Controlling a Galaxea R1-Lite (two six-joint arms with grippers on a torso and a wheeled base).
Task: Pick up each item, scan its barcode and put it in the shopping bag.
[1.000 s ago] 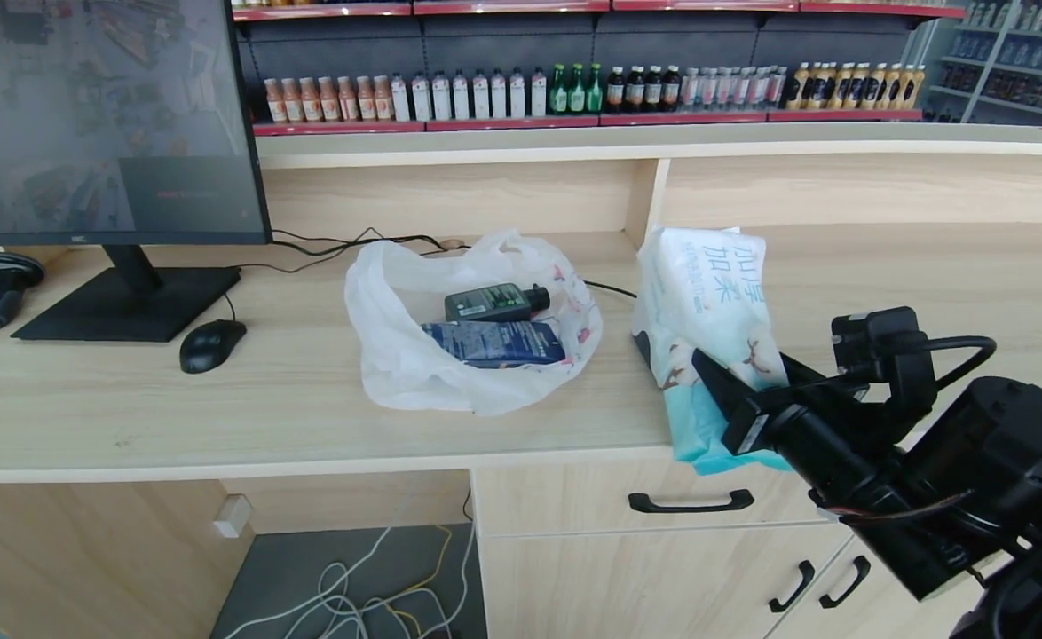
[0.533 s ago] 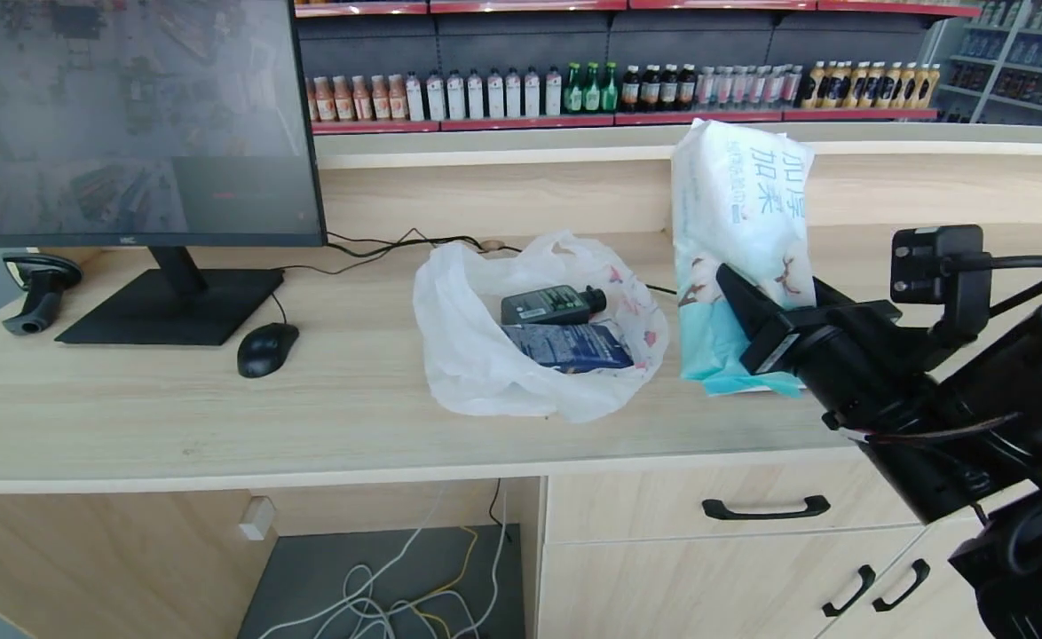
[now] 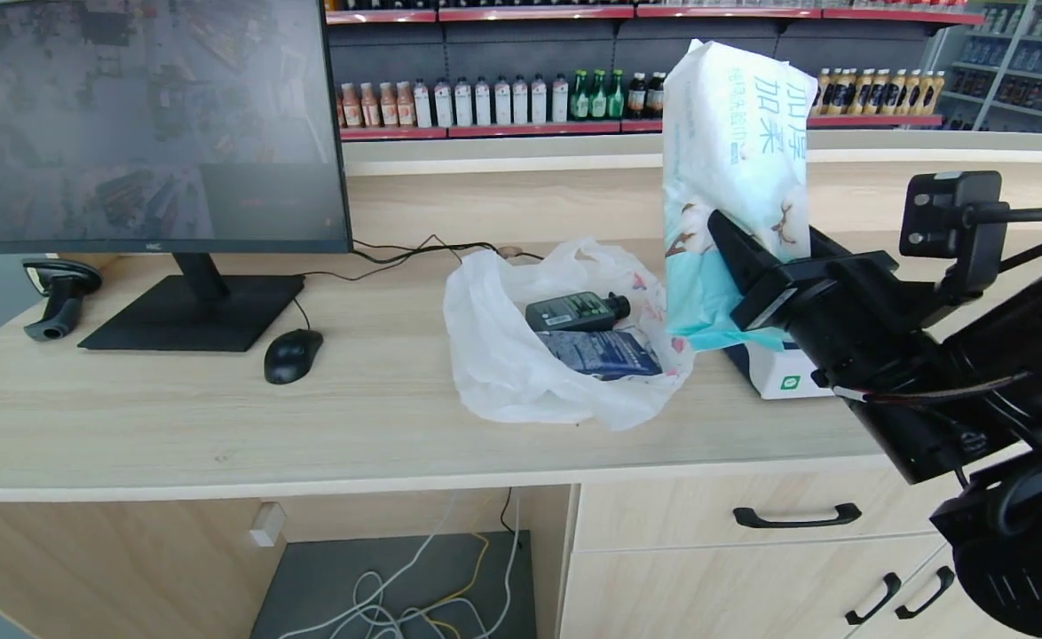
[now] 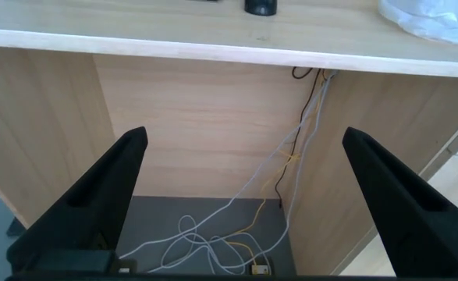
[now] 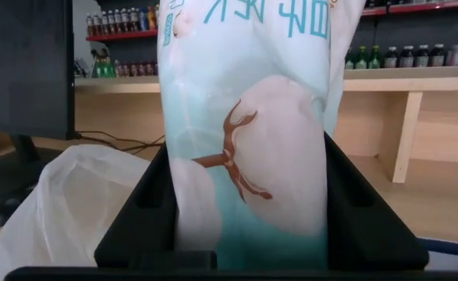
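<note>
Tissue pack (image 3: 734, 177) is held upright in the upper right of centre in the head view, off the counter (image 3: 219, 417), with its lower edge hanging just above a white box (image 3: 774, 377) and just beside the right rim of the shopping bag (image 3: 503, 355). Right gripper (image 3: 734, 253) is clamped across the pack's lower half, and in the right wrist view the fingers (image 5: 147, 195) are pressed into both sides of the wrapper. Left gripper (image 4: 244, 203) is spread wide with nothing in it, parked low in front of the counter edge. The shopping bag lies open at frame centre, with a dark bottle (image 3: 574, 312) and a blue pouch (image 3: 605, 352) already inside. A handheld scanner (image 3: 58, 297) stands at mid left, beside the monitor (image 3: 148, 124) and the mouse (image 3: 292, 355). The pack is judged light, soft and squashy, and its plastic film is likely slick. A squeeze is absorbed by the filling, so crush damage is unlikely, but slip or sag is possible since the tall upper part is unsupported. The best hold is judged to be across the narrow width near the middle, where the filling is firm, not on the loose sealed ends. Whether a barcode is exposed cannot be told.
</note>
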